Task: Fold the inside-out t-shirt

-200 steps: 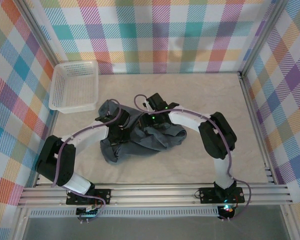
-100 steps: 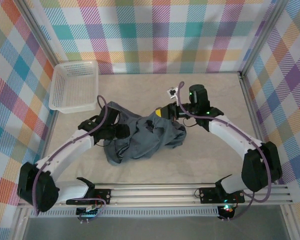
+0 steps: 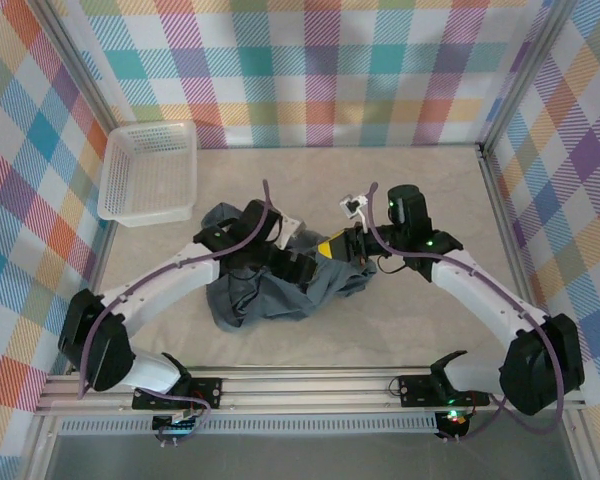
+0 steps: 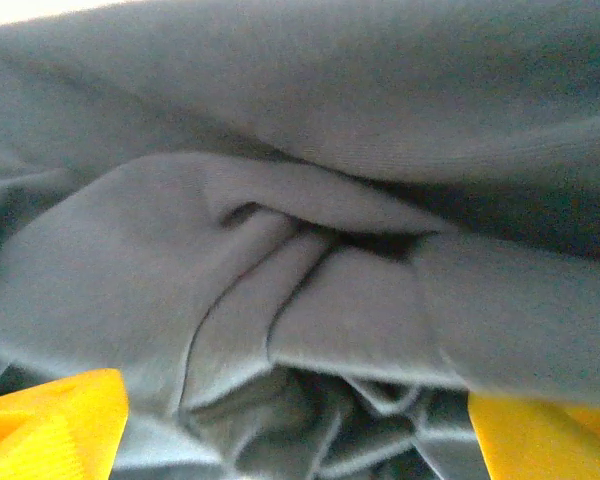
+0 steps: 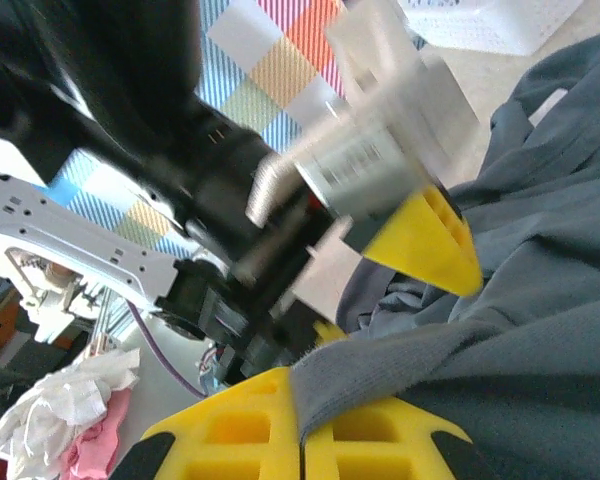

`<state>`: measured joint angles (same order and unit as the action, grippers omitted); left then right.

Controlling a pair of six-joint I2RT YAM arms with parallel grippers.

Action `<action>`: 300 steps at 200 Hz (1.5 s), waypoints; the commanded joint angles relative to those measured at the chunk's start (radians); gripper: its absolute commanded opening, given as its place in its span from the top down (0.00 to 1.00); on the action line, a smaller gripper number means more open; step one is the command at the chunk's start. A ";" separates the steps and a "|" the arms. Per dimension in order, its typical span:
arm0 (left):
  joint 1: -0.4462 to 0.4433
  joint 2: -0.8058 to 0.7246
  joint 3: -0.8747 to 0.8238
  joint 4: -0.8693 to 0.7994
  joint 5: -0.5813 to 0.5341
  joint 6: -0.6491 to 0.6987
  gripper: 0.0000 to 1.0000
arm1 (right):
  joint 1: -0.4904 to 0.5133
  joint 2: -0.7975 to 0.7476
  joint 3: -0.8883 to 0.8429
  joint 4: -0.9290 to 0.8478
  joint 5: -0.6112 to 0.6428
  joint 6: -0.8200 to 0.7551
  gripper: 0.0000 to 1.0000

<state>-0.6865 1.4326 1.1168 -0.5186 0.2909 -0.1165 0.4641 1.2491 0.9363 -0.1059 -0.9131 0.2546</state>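
At table centre the t-shirt [image 3: 260, 300] lies bunched, its long axis running roughly 8 to 2 o'clock; I can't tell which end is the collar. My right gripper [image 5: 300, 425] is pinched onto its 2 o'clock end, and my left gripper [image 4: 298, 425] is spread apart over the folds.

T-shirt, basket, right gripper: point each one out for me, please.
t-shirt [image 3: 265, 300], top external view, on the crumpled cloth near its front edge.
basket [image 3: 148, 175], top external view, on its bare mesh floor.
right gripper [image 5: 300, 395], right wrist view, between its yellow tips, shut on cloth.
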 commanded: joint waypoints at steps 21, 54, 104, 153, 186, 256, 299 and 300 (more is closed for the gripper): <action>-0.005 0.055 0.046 0.204 -0.211 -0.070 0.13 | -0.006 -0.025 0.058 -0.021 -0.056 -0.002 1.00; -0.004 0.173 0.175 0.086 -0.387 -0.121 0.49 | -0.029 -0.088 0.031 0.011 0.007 0.045 1.00; 0.106 0.059 0.149 0.058 -0.050 -0.273 1.00 | -0.198 -0.173 -0.210 -0.041 0.504 0.183 0.93; 0.110 0.050 0.181 0.081 0.288 -0.424 1.00 | -0.140 -0.047 -0.117 -0.261 0.424 0.018 0.76; 0.107 0.097 0.218 -0.016 0.257 -0.422 1.00 | -0.048 -0.235 -0.071 -0.234 0.618 -0.003 0.49; 0.093 0.100 0.261 0.011 0.265 -0.447 1.00 | 0.209 -0.079 -0.061 -0.076 0.854 -0.185 0.32; 0.113 0.067 0.272 -0.053 0.187 -0.375 1.00 | 0.208 -0.013 -0.045 -0.019 0.568 -0.250 0.95; 0.115 0.067 0.271 -0.054 0.182 -0.371 1.00 | 0.208 -0.017 -0.045 -0.015 0.556 -0.249 0.97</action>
<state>-0.5900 1.5326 1.3506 -0.5121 0.5243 -0.5488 0.6674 1.2850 0.8673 -0.1677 -0.1638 0.0425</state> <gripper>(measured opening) 0.058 0.286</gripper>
